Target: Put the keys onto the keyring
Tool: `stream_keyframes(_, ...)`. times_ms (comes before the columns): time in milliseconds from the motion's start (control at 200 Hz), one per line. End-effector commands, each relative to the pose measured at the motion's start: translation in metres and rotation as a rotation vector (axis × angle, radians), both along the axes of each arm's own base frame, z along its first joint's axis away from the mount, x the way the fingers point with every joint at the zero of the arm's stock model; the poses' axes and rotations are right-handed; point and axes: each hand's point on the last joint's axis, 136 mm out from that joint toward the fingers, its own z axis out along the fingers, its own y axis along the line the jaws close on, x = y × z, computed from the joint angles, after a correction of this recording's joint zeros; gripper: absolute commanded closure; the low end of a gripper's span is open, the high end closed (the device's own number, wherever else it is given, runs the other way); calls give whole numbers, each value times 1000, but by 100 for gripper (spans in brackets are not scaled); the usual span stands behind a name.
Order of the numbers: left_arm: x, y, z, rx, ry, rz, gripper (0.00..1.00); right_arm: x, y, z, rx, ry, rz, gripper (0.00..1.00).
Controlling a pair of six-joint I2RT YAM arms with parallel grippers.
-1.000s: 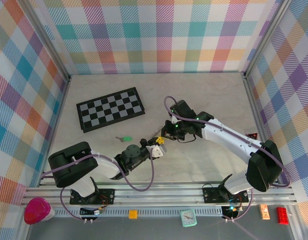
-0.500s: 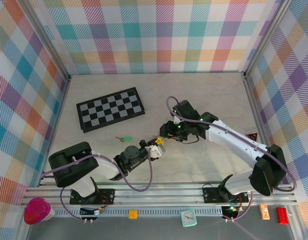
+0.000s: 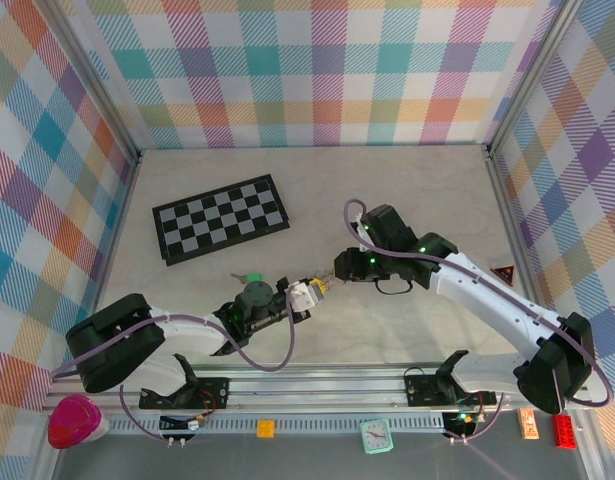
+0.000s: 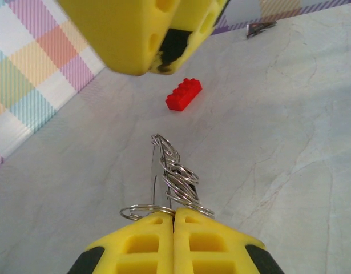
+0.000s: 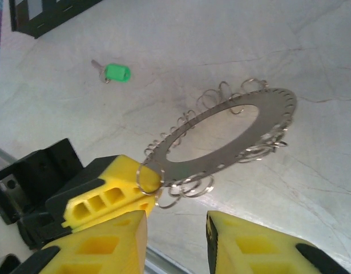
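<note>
1. Your left gripper (image 4: 174, 212) has its 2 yellow fingers pressed together. They pinch the rim of the keyring (image 5: 278, 111), a flat silvery ring edged with many small wire loops.
2. In the right wrist view, the keyring stretches away from that pinch toward the upper right, with its broad face turned to the camera.
3. In the left wrist view, you see the same ring edge-on, rising from the closed fingertips.
4. The ring's far edge does not touch the table (image 3: 417, 190).
5. Your right gripper (image 5: 176, 222) has its 2 fingers apart with nothing between them. Their tips sit just beside the pinched end of the ring.
6. From above, the 2 grippers meet tip to tip near the middle of the table, toward its near edge.
7. The green-headed key (image 3: 252, 278) lies flat on the table just beside the left arm's wrist. It is apart from the keyring, and its blade points left.
8. The chessboard (image 3: 219, 218) lies farther back and to the left, well apart from both grippers.
9. In the left wrist view, a red brick (image 4: 184, 94) lies in the distance beyond the keyring.
</note>
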Motion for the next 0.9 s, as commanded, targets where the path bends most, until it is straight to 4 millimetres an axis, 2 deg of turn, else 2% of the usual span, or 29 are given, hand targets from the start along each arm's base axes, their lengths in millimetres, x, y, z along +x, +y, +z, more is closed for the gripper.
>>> stream_keyframes(0, -4, -9, 4, -16, 42, -51, 100, -3, 18, 2, 71, 27, 52, 65)
stream_keyframes(80, -2, -10, 5, -21, 31, -49, 100, -3, 25, 0, 89, 46, 54, 65)
stream_keyframes(230, -1, -12, 6, -20, 20, -49, 100, -5, 30, -18, 50, 99, 62, 65)
stream_keyframes(355, 0, -11, 8, -22, 14, -43, 100, -8, 37, -22, 29, 111, 91, 65)
stream_keyframes(585, 1, -11, 11, -26, 3, -39, 100, -11, 37, -31, -16, 131, 106, 69)
stream_keyframes(895, 0, -9, 22, -38, -24, -39, 100, -4, 32, -37, -89, 113, 95, 80)
